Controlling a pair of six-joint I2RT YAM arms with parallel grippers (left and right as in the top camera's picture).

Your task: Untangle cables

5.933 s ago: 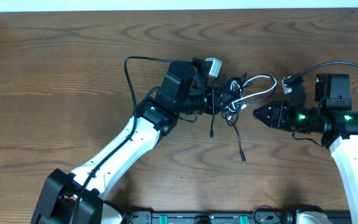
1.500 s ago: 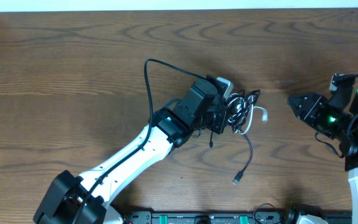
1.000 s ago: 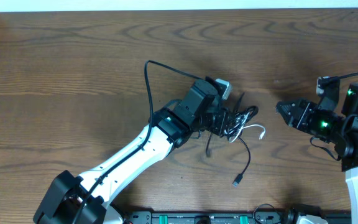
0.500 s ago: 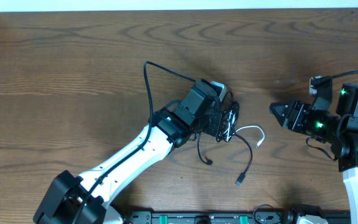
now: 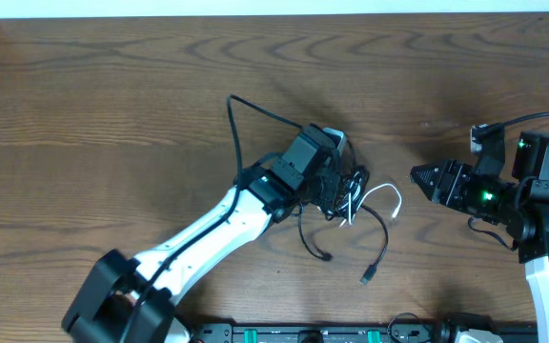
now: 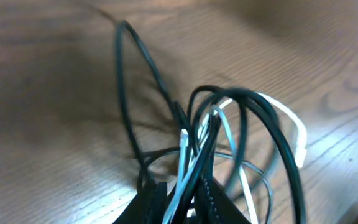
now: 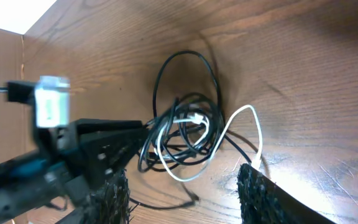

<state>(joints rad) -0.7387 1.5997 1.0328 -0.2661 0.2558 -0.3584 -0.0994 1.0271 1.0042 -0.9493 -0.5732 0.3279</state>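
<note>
Overhead view: brown wood-grain surface; near its middle, a small knot of thin flexible cables, black strands wound together with one white; left claw sits on the knot's left side; the thin white cable arcs out of the knot to the right as a free loop; two black tails hang toward the near edge, one short with a small end, one longer and ending in a small plug; right claw is near the white loop but apart from it, touching no cable.

Left wrist view: left claw is drawn narrow on a bunch of black and white strands running between its fingers, so it grips the cables; black loops fan out above the surface, the white cable curving at the right; picture blurred, crossings not countable.

Right wrist view: right claw has its fingers spread wide with nothing between them; the knot lies ahead of it, the white loop nearest.

Progress, as a judgement: early; tails and part of the white cable lie loose, but no cable is separated from the others; the core is yet to be pulled apart and each cable laid out alone.
</note>
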